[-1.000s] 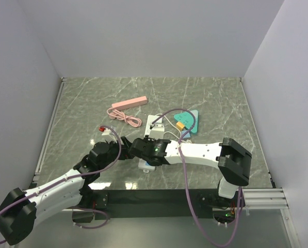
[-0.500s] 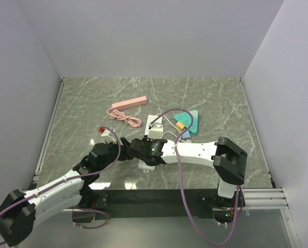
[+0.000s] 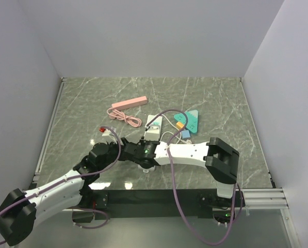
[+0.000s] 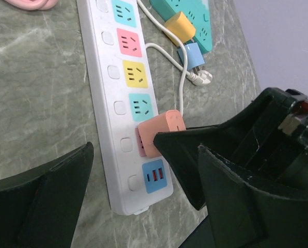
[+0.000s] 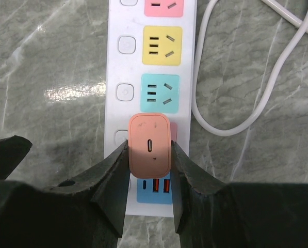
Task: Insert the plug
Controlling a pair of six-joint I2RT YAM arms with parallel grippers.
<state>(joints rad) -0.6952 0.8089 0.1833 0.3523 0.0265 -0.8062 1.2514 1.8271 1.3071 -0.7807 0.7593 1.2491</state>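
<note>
The salmon plug (image 5: 149, 144) stands low in the centre of the right wrist view, on the pink socket of the white power strip (image 5: 115, 67), between the teal socket (image 5: 160, 93) above it and the blue USB block (image 5: 154, 190) below; whether it is pushed fully home I cannot tell. The right end effector (image 5: 149, 150) is clenched on the plug, one dark finger pressed to each side. The left end effector (image 4: 145, 170) fills the bottom of its own view, released and spread wide, grasping nothing, just beside the strip's near end. Toward the upper right of that view a white cord (image 4: 182, 77) curls past a teal triangular strip (image 4: 197, 15) with a yellow plug (image 4: 178, 28) and a blue plug (image 4: 191, 54) beside it. From overhead, a pink strip (image 3: 129, 103) and its coiled cable (image 3: 124, 116) lie left of centre on the marble counter (image 3: 215, 103).
</note>
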